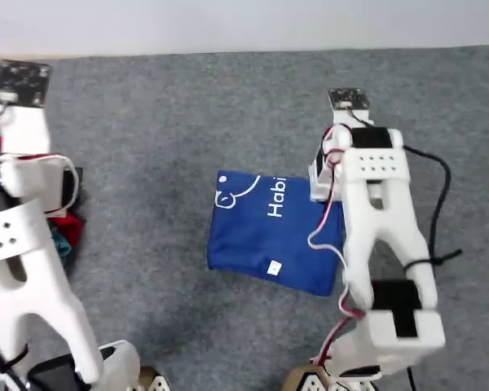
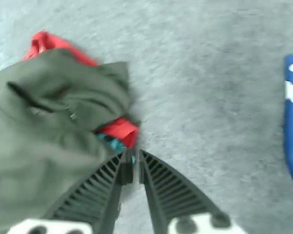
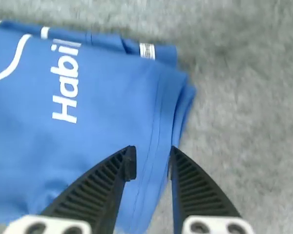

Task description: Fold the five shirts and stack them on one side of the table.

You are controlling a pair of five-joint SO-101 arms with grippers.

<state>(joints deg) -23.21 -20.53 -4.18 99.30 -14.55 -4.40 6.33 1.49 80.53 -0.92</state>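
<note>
A folded blue shirt (image 1: 261, 236) with white print lies in the middle of the grey table. My right gripper (image 3: 150, 163) is open just above this blue shirt (image 3: 78, 112), its fingers straddling the folded side edge. At the table's left edge is a heap of shirts: an olive one (image 2: 44, 131) on top, a red one (image 2: 116, 129) and a teal one (image 2: 111, 142) peeking out beneath. Shut, or nearly so, my left gripper (image 2: 131, 168) hovers at the heap's edge, and I see nothing held between its fingers. The red shirt (image 1: 68, 224) also shows beside the left arm.
Grey carpet-like cover (image 1: 163, 122) spans the whole table, with bare room at the back and between the heap and the blue shirt. The right arm (image 1: 383, 236) stands over the blue shirt's right side. A pale wall runs along the far edge.
</note>
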